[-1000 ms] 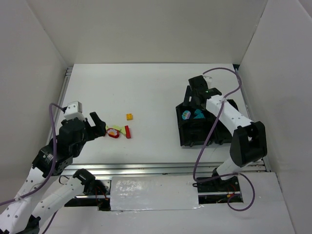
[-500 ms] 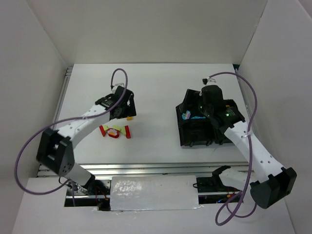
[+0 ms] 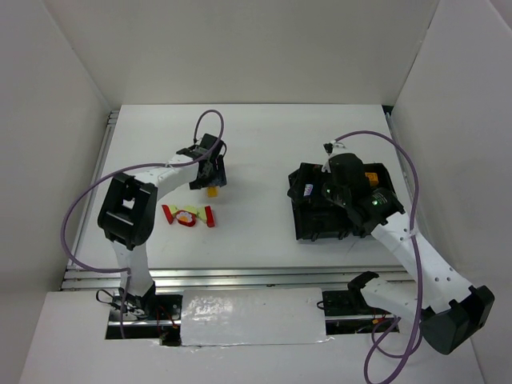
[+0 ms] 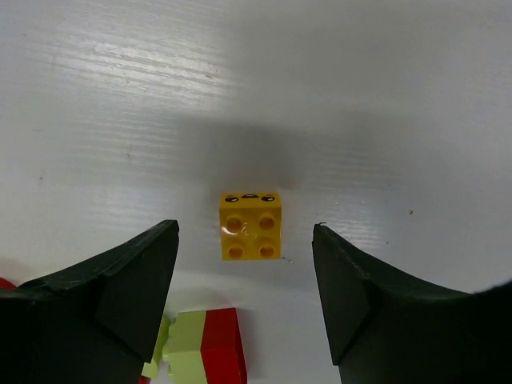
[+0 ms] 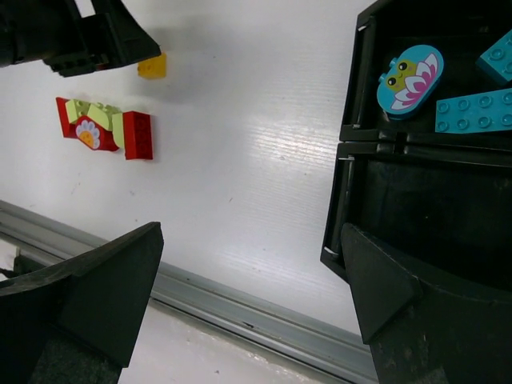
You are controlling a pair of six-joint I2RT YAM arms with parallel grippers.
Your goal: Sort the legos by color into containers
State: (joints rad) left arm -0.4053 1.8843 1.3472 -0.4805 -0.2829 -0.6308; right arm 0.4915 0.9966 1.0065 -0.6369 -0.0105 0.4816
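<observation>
A yellow brick [image 4: 250, 226] lies on the white table, studs up, between the fingers of my open left gripper [image 4: 244, 268], which hovers above it without touching. In the top view the left gripper [image 3: 210, 173] is just behind this brick [image 3: 213, 191]. A cluster of red and pale green bricks [image 3: 189, 215] lies in front of it and also shows in the left wrist view [image 4: 200, 352]. My right gripper [image 5: 250, 240] is open and empty, above the left edge of the black tray [image 5: 349, 136]. Cyan bricks [image 5: 408, 77] lie in one far compartment.
The tray [image 3: 314, 226] stands at the right of the table, and an orange-yellow piece [image 3: 370, 178] shows in its far right compartment. A metal rail [image 5: 240, 308] runs along the table's near edge. White walls enclose the table on three sides.
My left arm has swung from the near left out over the yellow brick. My right gripper has come back from the tray's far side to above its left part.
</observation>
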